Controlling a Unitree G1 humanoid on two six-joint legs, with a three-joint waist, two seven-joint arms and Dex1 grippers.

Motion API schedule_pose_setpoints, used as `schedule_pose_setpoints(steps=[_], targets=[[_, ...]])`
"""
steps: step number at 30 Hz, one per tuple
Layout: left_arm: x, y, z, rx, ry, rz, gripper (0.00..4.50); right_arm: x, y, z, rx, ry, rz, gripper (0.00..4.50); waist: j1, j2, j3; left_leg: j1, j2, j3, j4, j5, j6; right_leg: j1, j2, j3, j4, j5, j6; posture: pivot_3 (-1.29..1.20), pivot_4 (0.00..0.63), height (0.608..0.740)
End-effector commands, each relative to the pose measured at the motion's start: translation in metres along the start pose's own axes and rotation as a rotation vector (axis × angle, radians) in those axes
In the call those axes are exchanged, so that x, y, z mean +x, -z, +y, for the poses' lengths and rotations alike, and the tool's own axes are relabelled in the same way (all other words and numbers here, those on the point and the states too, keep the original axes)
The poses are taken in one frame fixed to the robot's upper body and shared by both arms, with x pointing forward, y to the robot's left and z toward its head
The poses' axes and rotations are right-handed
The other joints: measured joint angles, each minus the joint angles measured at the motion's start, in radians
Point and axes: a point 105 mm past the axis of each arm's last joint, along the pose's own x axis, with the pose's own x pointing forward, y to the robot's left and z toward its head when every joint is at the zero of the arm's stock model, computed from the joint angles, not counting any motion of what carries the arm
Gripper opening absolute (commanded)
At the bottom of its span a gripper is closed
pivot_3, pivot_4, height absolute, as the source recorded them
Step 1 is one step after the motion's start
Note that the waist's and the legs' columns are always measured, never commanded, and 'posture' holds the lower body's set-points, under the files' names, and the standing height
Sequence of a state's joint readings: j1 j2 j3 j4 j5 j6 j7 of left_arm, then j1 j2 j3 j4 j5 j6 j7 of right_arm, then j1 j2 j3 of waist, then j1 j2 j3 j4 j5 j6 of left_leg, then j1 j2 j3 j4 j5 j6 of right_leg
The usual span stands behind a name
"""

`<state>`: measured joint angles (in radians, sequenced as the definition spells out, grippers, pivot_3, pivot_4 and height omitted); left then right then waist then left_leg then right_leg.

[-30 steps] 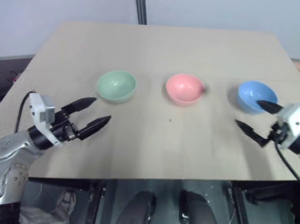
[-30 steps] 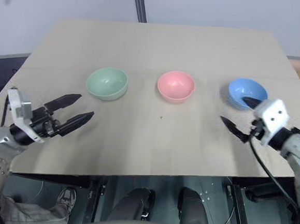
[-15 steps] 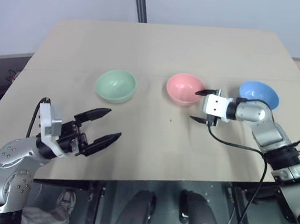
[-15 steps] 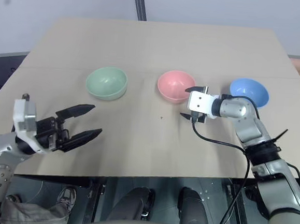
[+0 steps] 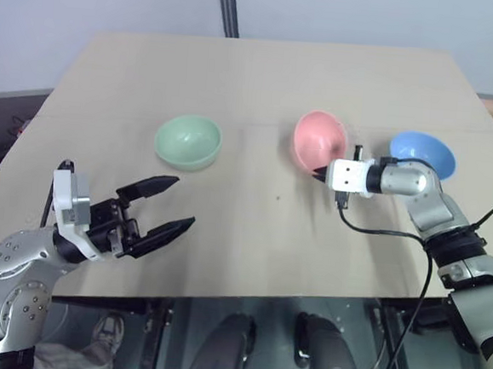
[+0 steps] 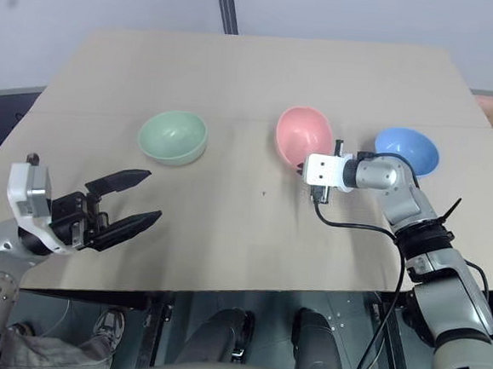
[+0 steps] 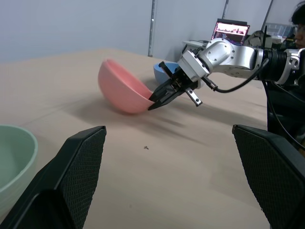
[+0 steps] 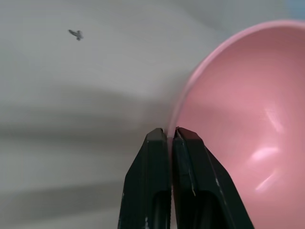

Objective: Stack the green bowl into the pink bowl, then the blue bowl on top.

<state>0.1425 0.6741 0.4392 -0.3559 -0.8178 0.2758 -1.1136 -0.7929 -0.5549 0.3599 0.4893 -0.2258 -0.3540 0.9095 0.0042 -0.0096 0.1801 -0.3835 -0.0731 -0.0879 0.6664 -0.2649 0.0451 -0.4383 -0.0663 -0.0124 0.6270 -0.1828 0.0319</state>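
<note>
Two bowls, green bowl (image 5: 187, 141) and blue bowl (image 5: 422, 155), flank tilted pink bowl (image 5: 319, 139).

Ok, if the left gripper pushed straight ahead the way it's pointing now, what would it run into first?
Probably the pink bowl, tipped up on its edge with the right gripper shut on its rim. The left gripper is open; bare table lies between, and depth is hard to judge.

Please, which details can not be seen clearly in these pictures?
- Pink bowl: its rim where the shut right gripper pinches it, hidden by the jaws in the right wrist view.
- Blue bowl: near edge, covered by the right arm in the eye views.
- Green bowl: cut off by the left wrist view's edge.
</note>
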Motion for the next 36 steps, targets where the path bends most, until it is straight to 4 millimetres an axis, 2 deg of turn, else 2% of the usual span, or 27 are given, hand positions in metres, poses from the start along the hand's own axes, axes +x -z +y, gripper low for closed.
schedule_pose_setpoints(steps=[1,6,12,14,17,18,19,20,22,26,29,30,32,36], targets=[[0.003,-0.004,0.005,0.053,-0.048,-0.004,4.5,-0.007,-0.029,-0.005,-0.073,-0.054,-0.081,0.06,0.0,0.0,0.0,0.0,0.0,0.0,0.0,0.0,0.0,0.0,0.0,0.0,0.0,0.0,0.0,0.0,0.15,0.74],[0.007,0.005,0.019,0.079,-0.156,0.057,4.5,-0.023,-0.048,0.029,-0.055,-0.27,-0.082,0.06,0.007,0.0,0.0,0.0,0.002,0.0,0.0,-0.001,-0.001,0.0,0.002,0.0,0.0,0.0,0.0,0.0,0.15,0.74],[0.011,0.006,0.027,0.086,-0.184,0.076,4.5,-0.026,-0.045,0.042,0.006,-0.326,-0.006,0.06,0.006,0.0,0.0,0.0,0.004,0.001,0.0,-0.002,0.0,0.0,0.003,0.0,0.0,0.001,-0.001,0.0,0.15,0.74],[0.013,0.008,0.028,0.104,-0.194,0.096,4.5,-0.026,-0.039,0.04,0.001,-0.315,0.024,0.7,0.007,0.0,0.0,0.001,0.005,0.001,0.0,-0.002,0.0,0.0,0.004,0.0,0.0,0.001,-0.001,0.0,0.15,0.74],[0.017,0.008,0.031,0.121,-0.206,0.111,4.5,-0.029,-0.035,0.037,0.011,-0.299,0.043,1.96,0.007,0.0,0.0,0.001,0.006,0.001,0.0,-0.001,-0.002,0.0,0.004,0.0,0.0,0.002,-0.002,0.0,0.15,0.74],[0.018,0.008,0.032,0.123,-0.208,0.113,4.5,-0.03,-0.036,0.035,0.012,-0.283,0.043,2.42,0.008,0.0,0.0,0.001,0.006,0.001,0.0,-0.001,-0.002,0.0,0.005,-0.001,0.0,0.002,-0.002,0.0,0.15,0.74],[0.02,0.007,0.034,0.132,-0.214,0.121,4.5,-0.031,-0.037,0.033,0.011,-0.267,0.042,2.62,0.008,0.0,0.0,0.001,0.006,0.001,0.0,-0.001,-0.002,0.0,0.005,0.0,0.0,0.002,-0.002,0.0,0.15,0.74],[0.021,0.008,0.038,0.154,-0.232,0.141,4.5,-0.032,-0.039,0.029,0.017,-0.228,0.032,3.22,0.008,0.0,0.0,0.0,0.006,0.001,0.001,-0.001,-0.002,0.0,0.005,0.0,0.0,0.002,-0.002,0.0,0.15,0.74],[0.023,0.01,0.047,0.219,-0.289,0.207,4.5,-0.035,-0.047,0.019,0.045,-0.16,0.006,3.94,0.009,0.0,0.0,0.0,0.006,0.001,0.001,-0.001,-0.002,0.0,0.004,0.0,0.0,0.002,-0.002,0.0,0.15,0.74],[0.029,0.008,0.069,0.339,-0.403,0.34,4.5,-0.051,-0.07,0.008,0.176,-0.068,-0.09,3.94,0.009,0.0,0.0,0.0,0.006,0.001,0.001,-0.002,-0.003,-0.001,0.005,0.0,0.0,0.002,-0.002,0.0,0.15,0.74],[0.038,0.01,0.083,0.48,-0.394,0.539,4.5,-0.07,-0.087,0.005,0.288,0.01,-0.165,3.94,0.014,-0.001,0.0,-0.001,0.006,-0.001,0.001,-0.002,-0.003,-0.001,0.005,-0.002,0.0,0.002,-0.002,0.0,0.15,0.74],[0.042,0.014,0.089,0.553,-0.368,0.627,4.5,-0.076,-0.088,0.004,0.334,0.055,-0.18,3.94,0.018,-0.001,0.0,-0.002,0.006,-0.002,0.001,-0.002,-0.003,-0.001,0.005,-0.002,-0.001,0.002,-0.002,0.0,0.15,0.74],[0.052,0.017,0.098,0.661,-0.34,0.685,4.5,-0.083,-0.089,0.003,0.401,0.134,-0.191,3.94,0.016,0.0,0.0,-0.001,0.006,-0.001,0.001,-0.003,-0.003,-0.001,0.006,-0.002,-0.001,0.002,-0.002,0.0,0.15,0.74],[0.068,0.034,0.116,0.735,-0.303,0.806,4.5,-0.089,-0.09,0.001,0.476,0.262,-0.19,3.94,0.008,-0.001,0.0,0.0,0.005,0.002,0.001,-0.002,-0.003,-0.002,0.005,-0.001,0.0,0.003,-0.001,0.0,0.15,0.74]])
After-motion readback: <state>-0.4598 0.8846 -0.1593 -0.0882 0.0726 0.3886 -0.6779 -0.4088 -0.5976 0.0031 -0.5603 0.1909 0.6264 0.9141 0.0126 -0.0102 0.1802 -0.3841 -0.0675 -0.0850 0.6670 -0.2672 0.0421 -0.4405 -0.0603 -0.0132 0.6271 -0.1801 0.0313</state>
